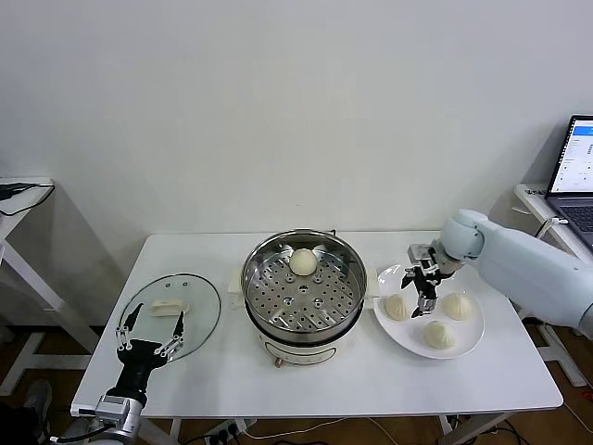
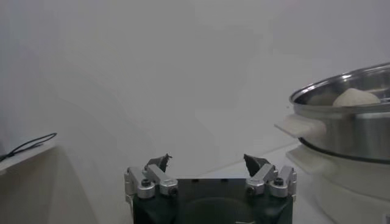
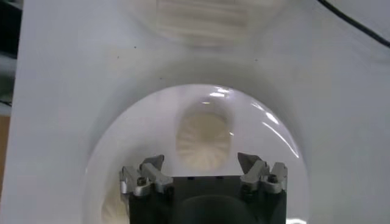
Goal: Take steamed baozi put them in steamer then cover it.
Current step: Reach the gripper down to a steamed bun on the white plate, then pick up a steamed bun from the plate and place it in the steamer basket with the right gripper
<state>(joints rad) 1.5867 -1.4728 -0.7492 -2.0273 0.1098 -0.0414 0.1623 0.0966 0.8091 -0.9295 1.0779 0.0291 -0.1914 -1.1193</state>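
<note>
Three baozi (image 1: 439, 335) remain on the plate (image 1: 473, 342) beside the steamer (image 1: 303, 289); the right gripper (image 1: 424, 281), wide and empty above one, could squash it. Left gripper (image 1: 148, 326) waits, wide, over the cover (image 1: 170, 314).

Steamer (image 1: 303, 295) mid-table, one baozi (image 1: 303, 261) inside; cover (image 1: 171, 313) left; plate (image 1: 468, 343) right, apparently three baozi.

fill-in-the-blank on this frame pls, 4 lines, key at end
1. The number of cream-white pleated buns lying on the perforated tray of the shiny round steel steamer is ____.
2. The flat round white plate holds ____ buns.
3. The open right tool hovers over the ____.
4. The round clear glass lid lies on the white table on the steamer's ____ side, by the open left tool.

Missing words: one; three; plate; left
</note>
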